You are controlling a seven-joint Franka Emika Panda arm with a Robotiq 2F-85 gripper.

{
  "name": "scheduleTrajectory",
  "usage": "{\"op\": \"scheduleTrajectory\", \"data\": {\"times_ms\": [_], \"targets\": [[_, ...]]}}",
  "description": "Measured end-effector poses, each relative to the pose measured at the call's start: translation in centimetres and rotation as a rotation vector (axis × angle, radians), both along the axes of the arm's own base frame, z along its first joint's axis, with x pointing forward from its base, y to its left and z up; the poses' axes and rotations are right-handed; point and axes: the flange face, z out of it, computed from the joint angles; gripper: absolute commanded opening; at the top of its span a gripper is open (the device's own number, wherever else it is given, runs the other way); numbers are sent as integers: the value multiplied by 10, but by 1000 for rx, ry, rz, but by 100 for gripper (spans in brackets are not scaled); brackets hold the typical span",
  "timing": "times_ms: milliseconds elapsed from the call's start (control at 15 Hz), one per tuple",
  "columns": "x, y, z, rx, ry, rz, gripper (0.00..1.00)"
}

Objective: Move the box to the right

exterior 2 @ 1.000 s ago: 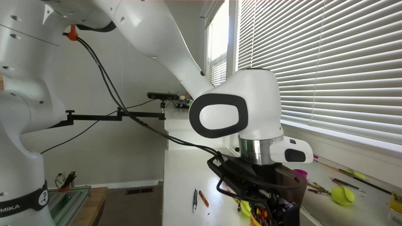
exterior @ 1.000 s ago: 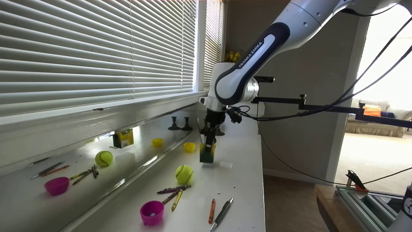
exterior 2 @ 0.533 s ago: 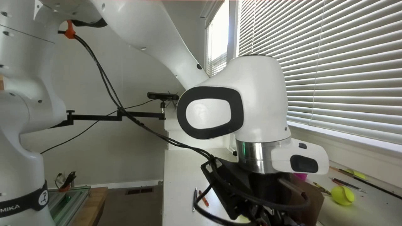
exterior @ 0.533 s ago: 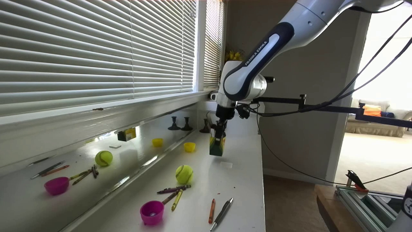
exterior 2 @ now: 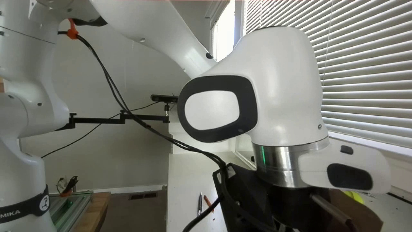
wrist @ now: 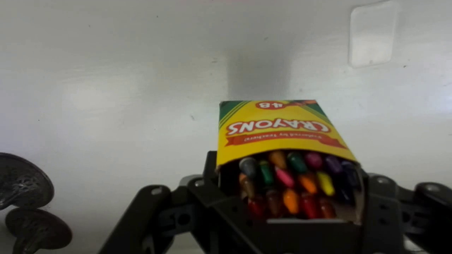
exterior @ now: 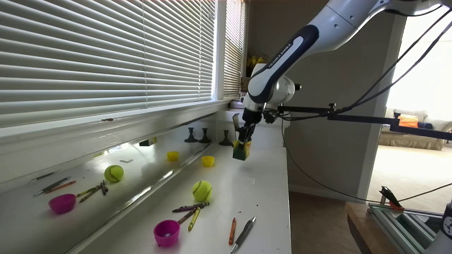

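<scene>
Above the white counter (exterior: pixel 270 197), the fingers (wrist: pixel 382 211) clasp the box (wrist: pixel 273 139), partly covering its sides.

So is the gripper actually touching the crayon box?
Touching. The wrist view shows it: the gripper has a finger against each side of the crayon box, with no gap showing at either side.

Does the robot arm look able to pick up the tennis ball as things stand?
Probably not: the fingers hold the crayon box, which would likely have to be set down first. Nothing seems to cover the tennis ball from above.
</scene>
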Motion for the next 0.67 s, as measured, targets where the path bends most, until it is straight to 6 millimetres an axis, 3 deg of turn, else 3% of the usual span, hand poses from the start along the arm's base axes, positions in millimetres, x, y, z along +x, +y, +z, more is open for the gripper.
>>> {"op": "scheduleTrajectory", "data": {"times_ms": [333,667], "targets": [[21,-16,10,-21,-34,-16,53],[45,-30,-2,-7,-17,-55,53]]}}
